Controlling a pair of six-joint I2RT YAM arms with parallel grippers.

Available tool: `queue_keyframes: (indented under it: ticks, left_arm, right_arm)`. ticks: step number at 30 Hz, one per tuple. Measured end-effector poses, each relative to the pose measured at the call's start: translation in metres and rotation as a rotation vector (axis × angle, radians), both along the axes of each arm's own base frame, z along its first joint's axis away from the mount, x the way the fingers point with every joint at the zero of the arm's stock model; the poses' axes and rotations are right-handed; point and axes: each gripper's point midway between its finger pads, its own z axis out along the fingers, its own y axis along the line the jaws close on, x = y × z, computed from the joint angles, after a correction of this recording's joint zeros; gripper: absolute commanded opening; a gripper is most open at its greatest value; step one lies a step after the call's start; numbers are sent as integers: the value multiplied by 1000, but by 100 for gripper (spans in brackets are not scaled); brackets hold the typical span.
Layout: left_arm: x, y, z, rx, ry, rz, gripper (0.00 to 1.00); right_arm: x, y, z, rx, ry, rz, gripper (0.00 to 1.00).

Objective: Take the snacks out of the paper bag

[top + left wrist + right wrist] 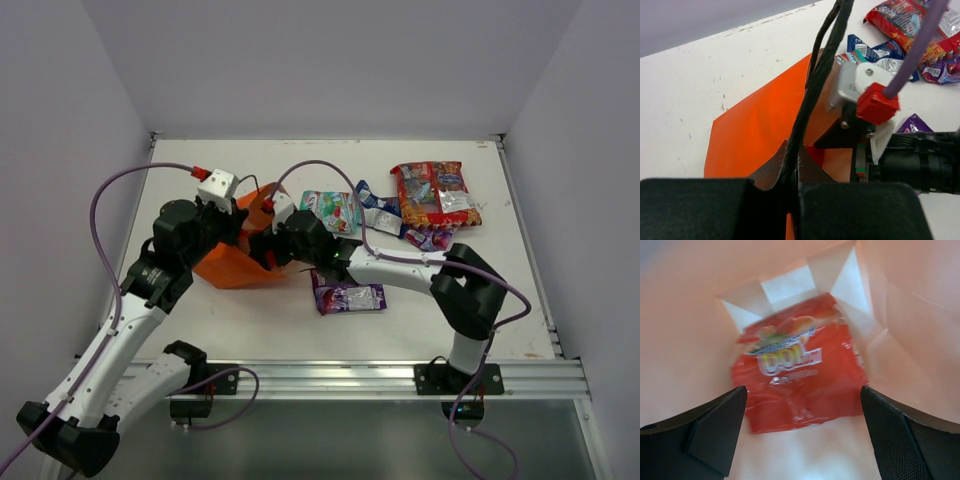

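Nearest the arm bases, a purple snack packet [348, 297] lies flat on the white table [450, 320], just beside the right arm's forearm. Just beyond it, left of centre, the orange paper bag [225, 265] lies on its side with its mouth turned toward the right.

The left gripper [792, 187] is clamped tight at the bag's mouth, pinching the thin black handle [820, 75], which rises up out of the closed fingers.

The right gripper [802, 440] reaches in through the mouth from the right. Its fingers [705, 435] are spread wide and hold nothing. Ahead of them, deep inside against the pale folded bottom, lies a red snack packet [800, 385] with yellow and white lettering. It lies beyond the gap between the two fingers. The view from that wrist is blurred, so I cannot tell whether the left tip touches the packet's edge.

Farther back on the table, outside the bag, lie more snacks. A teal-green packet [330, 210] sits just beside the bag's mouth, with a blue-and-white packet [378, 212] overlapping its right side. Then comes a large red-orange packet [433, 195] toward the far right, with a smaller purple-and-red packet [428, 238] at its near edge.
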Motion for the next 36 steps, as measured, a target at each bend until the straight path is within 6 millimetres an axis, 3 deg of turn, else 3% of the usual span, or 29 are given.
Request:
queue_keyframes:
  ticks: [6, 9, 14, 21, 29, 32, 33, 36]
  left_arm:
    - [7, 0, 1, -43, 20, 46, 0]
    - [7, 0, 2, -57, 26, 50, 0]
    - [5, -1, 6, -58, 25, 40, 0]
    - [-2, -8, 10, -49, 30, -19, 0]
    - [-1, -2, 8, -17, 27, -7, 0]
    - [1, 1, 7, -13, 28, 6, 0]
    - [2, 1, 7, -11, 28, 9, 0]
    - [2, 2, 6, -8, 29, 11, 0]
  right_arm:
    - [-11, -2, 29, 83, 65, -13, 97]
    - [-8, -3, 29, 88, 81, -50, 99]
    - [11, -1, 17, 36, 48, -100, 99]
    - [27, -3, -20, -76, -9, -66, 99]
    - [23, 26, -44, -116, 62, 78, 98]
    - [19, 31, -51, -136, 99, 108, 77]
    - [18, 32, -56, -147, 116, 112, 63]
    - [15, 32, -64, -158, 144, 129, 36]
